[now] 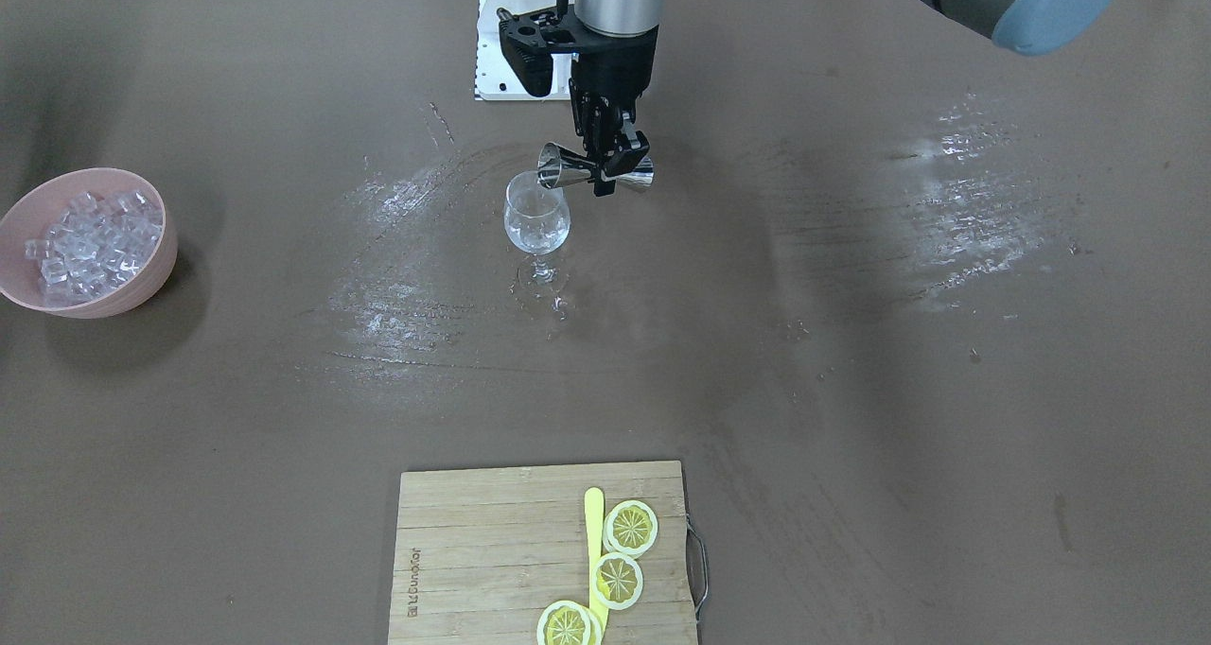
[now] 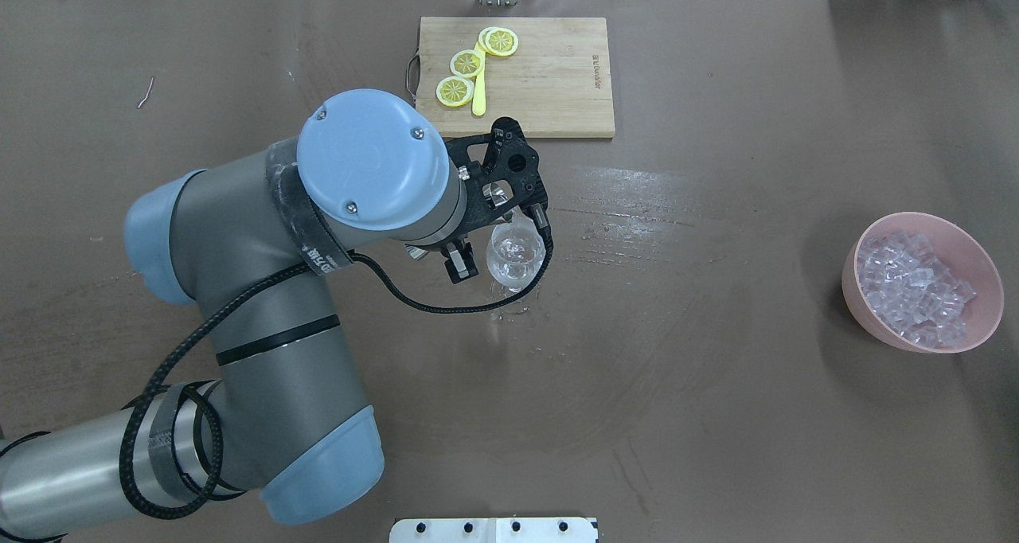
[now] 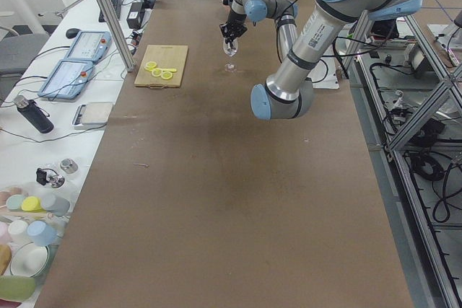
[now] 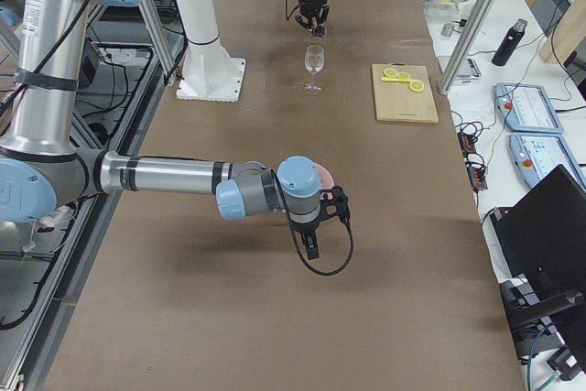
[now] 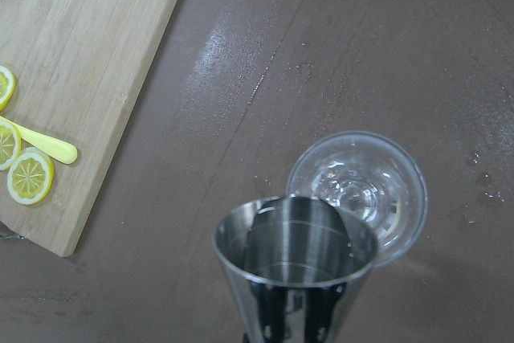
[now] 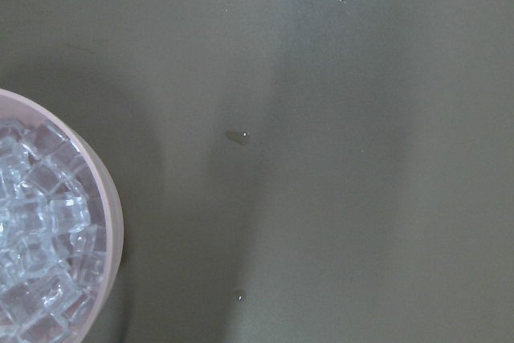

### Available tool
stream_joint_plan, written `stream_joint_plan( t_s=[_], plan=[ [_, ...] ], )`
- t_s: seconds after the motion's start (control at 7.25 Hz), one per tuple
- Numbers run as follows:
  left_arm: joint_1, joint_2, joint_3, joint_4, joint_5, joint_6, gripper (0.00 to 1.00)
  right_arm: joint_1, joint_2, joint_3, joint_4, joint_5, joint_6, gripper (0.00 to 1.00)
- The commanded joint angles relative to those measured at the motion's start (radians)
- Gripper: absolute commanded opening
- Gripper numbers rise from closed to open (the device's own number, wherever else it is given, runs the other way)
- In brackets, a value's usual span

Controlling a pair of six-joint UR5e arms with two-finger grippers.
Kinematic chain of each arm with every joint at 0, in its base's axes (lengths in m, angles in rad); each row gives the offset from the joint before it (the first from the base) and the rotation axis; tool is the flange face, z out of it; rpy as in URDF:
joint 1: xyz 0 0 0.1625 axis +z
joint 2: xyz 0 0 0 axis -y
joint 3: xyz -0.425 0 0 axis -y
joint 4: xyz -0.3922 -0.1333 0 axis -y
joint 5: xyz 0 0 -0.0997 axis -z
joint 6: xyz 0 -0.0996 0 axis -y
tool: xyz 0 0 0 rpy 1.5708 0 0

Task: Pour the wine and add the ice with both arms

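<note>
Front view: the left gripper (image 1: pixel 605 167) is clamped on one steel jigger (image 1: pixel 558 165), tipped sideways with its mouth at the rim of the one glass (image 1: pixel 536 212). A little clear wine (image 1: pixel 536 238) lies low in the glass, hard to make out. At the left edge, one pink bowl (image 1: pixel 151 276) holds a heap of ice (image 1: pixel 90 243). On the near board (image 1: pixel 473 550) lie four lemon slices (image 1: pixel 630 527) and one yellow stick (image 1: pixel 593 522).

Overhead: the glass is mid-table and the bowl far right, well apart.

Right-side view: the right gripper (image 4: pixel 311 246) hangs near the bowl. I cannot tell whether it is parted or closed.

Left wrist: the jigger's mouth overlaps the glass rim.

Right wrist: bowl and ice at the left, and two droplets (image 6: pixel 237 136) on the table (image 6: pixel 385 198).
</note>
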State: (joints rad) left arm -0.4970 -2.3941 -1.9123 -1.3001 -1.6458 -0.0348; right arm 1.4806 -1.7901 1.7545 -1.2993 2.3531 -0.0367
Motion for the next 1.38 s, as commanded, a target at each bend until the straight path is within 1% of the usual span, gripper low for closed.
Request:
stream_joint_plan(
  t_s=[0.0,0.83,0.96,1.24],
  plan=[
    [0.001,-0.010,0.001,0.037,0.027,0.009,0.00,0.000,0.000,-0.004,0.000,0.002,0.001,1.00],
    [0.012,-0.039,-0.004,0.142,0.096,0.038,0.00,0.001,0.000,-0.006,0.000,0.000,0.001,1.00],
    [0.035,-0.040,-0.005,0.157,0.133,0.038,0.00,0.001,0.000,-0.006,0.000,0.000,0.001,1.00],
    [0.055,-0.046,-0.004,0.162,0.149,0.038,0.00,0.000,0.000,-0.015,0.000,0.000,0.000,1.00]
  ],
)
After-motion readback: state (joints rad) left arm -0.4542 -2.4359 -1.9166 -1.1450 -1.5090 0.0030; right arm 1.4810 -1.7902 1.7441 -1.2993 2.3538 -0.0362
